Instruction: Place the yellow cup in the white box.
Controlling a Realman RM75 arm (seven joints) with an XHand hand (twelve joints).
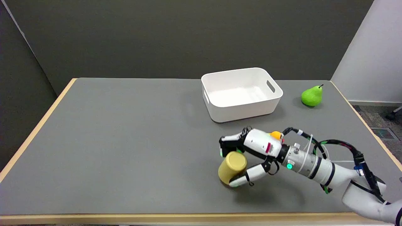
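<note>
Head view: right robot hand (251, 157) wraps the round yellow plastic cup (231, 167) on the grey table (125, 141), near the white plastic box (241, 93).

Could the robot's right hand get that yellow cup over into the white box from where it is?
Probably yes. The right hand already has its fingers around the yellow cup, and the stretch of grey table up to the white box looks bare. The box is open-topped, and the green pear sits off to its side.
</note>
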